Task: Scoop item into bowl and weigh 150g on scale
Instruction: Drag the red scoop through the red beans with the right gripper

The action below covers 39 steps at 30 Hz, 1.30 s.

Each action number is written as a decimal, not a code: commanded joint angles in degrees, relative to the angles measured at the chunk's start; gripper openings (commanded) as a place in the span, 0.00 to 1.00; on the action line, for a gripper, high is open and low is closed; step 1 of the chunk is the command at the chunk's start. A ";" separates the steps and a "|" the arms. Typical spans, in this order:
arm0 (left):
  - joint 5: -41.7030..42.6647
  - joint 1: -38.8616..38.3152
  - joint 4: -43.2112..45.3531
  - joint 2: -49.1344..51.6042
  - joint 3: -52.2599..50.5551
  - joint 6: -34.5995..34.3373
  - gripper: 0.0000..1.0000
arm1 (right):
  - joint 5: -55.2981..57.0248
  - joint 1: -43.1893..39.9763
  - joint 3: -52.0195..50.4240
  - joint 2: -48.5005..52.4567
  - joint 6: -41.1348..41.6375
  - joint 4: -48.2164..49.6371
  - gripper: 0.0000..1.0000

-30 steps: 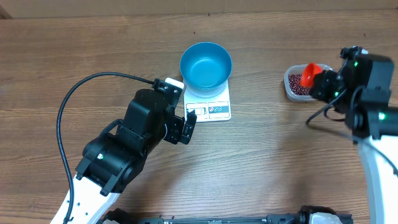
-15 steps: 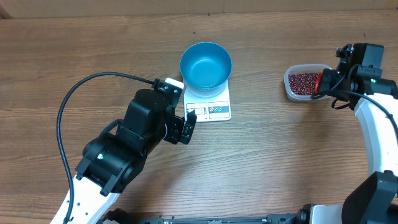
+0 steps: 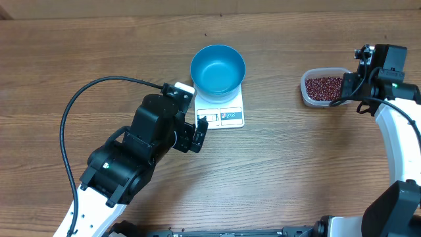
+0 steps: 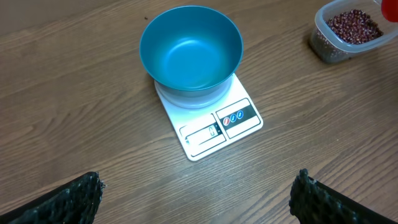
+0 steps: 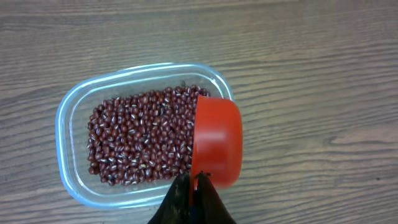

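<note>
While left hand (image 4: 198, 202) gapes | right hand (image 5: 194, 194) clamps scoop (image 5: 217, 149) at beans (image 5: 137, 140)

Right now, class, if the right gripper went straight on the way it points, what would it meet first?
Probably the beans in the clear tub: the right gripper, shut on the red scoop, points at them; height is unclear.
</note>
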 commanded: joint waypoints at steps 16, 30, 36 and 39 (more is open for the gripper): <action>-0.74 0.26 0.20 0.17 0.72 -0.13 1.00 | -6.03 -0.15 1.53 9.20 -1.03 -0.17 0.04; -0.74 0.26 0.20 0.17 0.72 -0.13 0.99 | -13.79 -0.15 1.53 9.49 -0.81 -0.72 0.04; -0.74 0.26 0.20 0.20 0.72 -0.13 1.00 | -16.28 -0.15 1.53 9.51 -0.57 -0.83 0.04; -0.74 0.26 0.20 0.17 0.72 -0.13 1.00 | -16.63 -0.15 1.49 9.51 -0.35 -0.85 0.04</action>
